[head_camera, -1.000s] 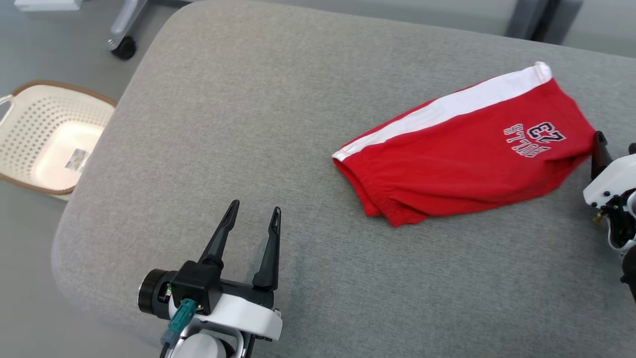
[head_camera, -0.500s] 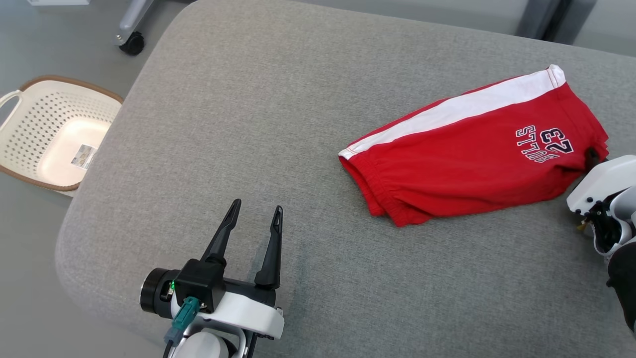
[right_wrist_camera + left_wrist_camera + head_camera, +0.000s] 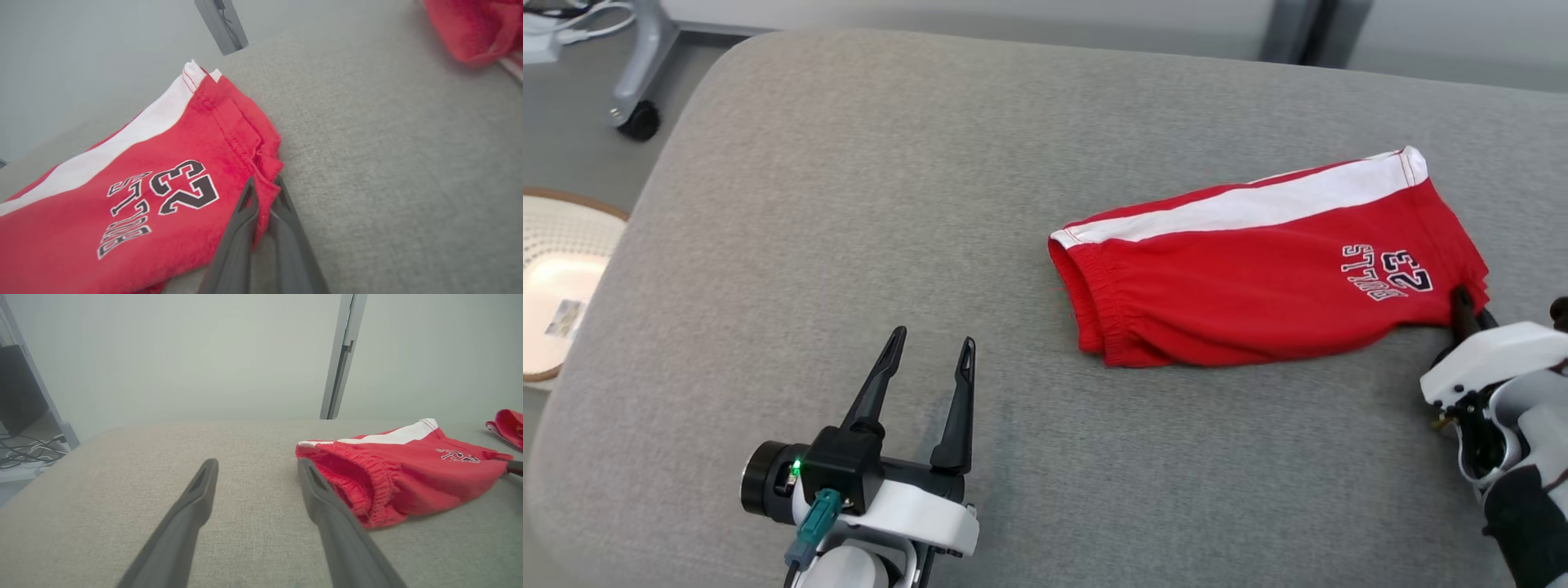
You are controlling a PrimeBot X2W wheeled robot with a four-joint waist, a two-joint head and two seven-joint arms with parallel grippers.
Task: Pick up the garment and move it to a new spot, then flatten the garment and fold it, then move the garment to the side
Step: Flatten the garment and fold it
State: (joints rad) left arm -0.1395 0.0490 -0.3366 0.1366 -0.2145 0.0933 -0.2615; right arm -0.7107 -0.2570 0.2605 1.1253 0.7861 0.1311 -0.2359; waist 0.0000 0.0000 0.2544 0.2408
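Red shorts point(image 3: 1258, 278) lay lengthwise left to right, right claw point(image 3: 264, 188) pinching their hem corner, left claw point(image 3: 929, 353) gaping wide, well apart off the waistband.

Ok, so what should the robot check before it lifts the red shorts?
1. Right hand shut on the red shorts: ok, it pinches the hem corner beside the number.
2. Grip deep enough: cannot tell, just a thin edge is pinched.
3. Left hand open, apart from the shorts: ok.
4. Room on the grey cushion for a new spot: ok.
5. Other red cloth apart from the shorts: ok.
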